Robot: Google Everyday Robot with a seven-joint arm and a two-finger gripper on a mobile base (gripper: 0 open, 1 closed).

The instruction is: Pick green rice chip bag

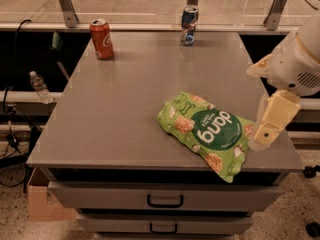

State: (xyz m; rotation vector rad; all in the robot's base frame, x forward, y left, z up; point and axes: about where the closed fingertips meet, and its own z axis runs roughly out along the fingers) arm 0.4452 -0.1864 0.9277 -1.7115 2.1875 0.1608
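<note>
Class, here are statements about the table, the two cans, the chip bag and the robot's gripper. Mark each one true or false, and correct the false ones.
1. The green chip bag lies on the table, near its front right corner. True.
2. The gripper holds the bag up in the air. False: the gripper is at the bag's right side, and the bag lies on the table.
3. A red can stands upright near the table's far left corner. True.
4. The blue can lies on its side against the bag. False: it stands upright at the far edge, well apart from the bag.
</note>
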